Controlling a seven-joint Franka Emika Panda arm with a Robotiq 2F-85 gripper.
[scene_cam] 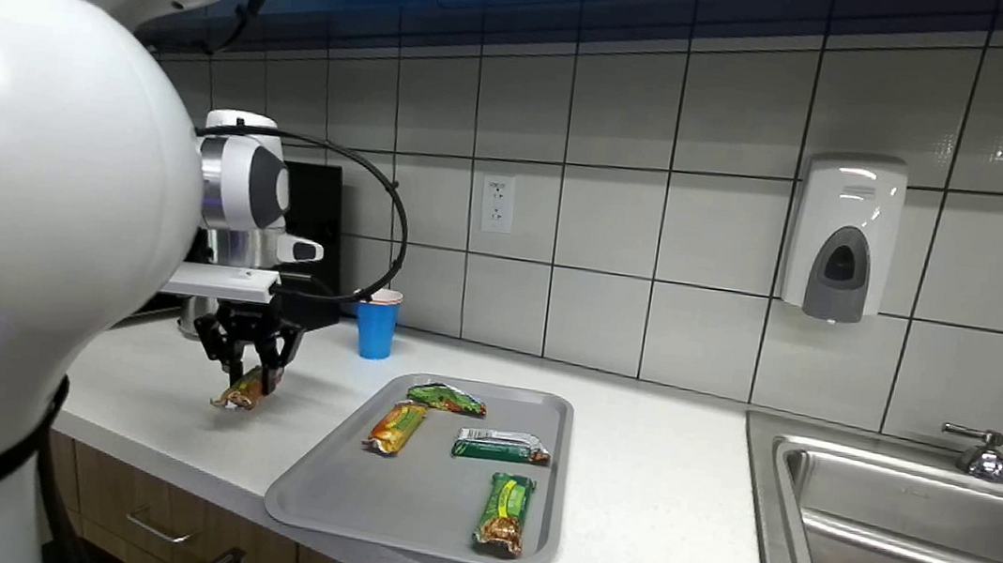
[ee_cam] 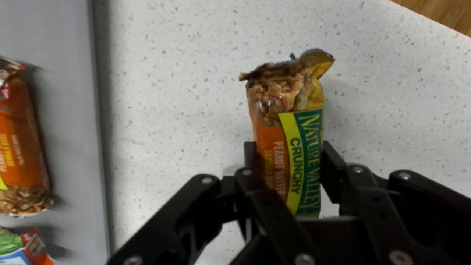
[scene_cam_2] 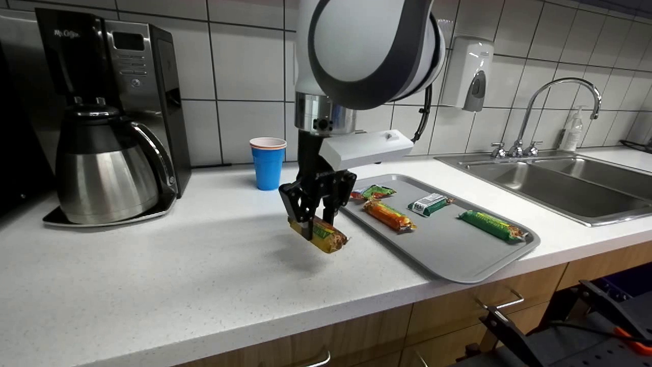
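Observation:
My gripper [scene_cam_2: 318,224] is shut on an orange and yellow-green wrapped granola bar [scene_cam_2: 331,241], a finger on either side. The bar's shadow on the counter shows it a little above the surface, tilted. Close up in the wrist view, the held granola bar [ee_cam: 287,125] reads "Crunchy Peanut Butter", and its near end is hidden by the gripper. Beside it lies a grey tray [scene_cam: 400,506], apart from the gripper. On the tray are an orange bar [scene_cam: 396,428], a green-and-red packet [scene_cam: 448,398], a green-and-white bar [scene_cam: 502,446] and a green bar [scene_cam: 503,513].
Blue cups [scene_cam_2: 268,165] stand stacked near the tiled wall, behind the gripper. A coffee maker [scene_cam_2: 168,107] with a steel carafe [scene_cam_2: 107,173] occupies the counter's far end. Past the tray is a metal sink [scene_cam: 781,521]. Drawers [scene_cam_2: 458,306] lie below the counter's front edge.

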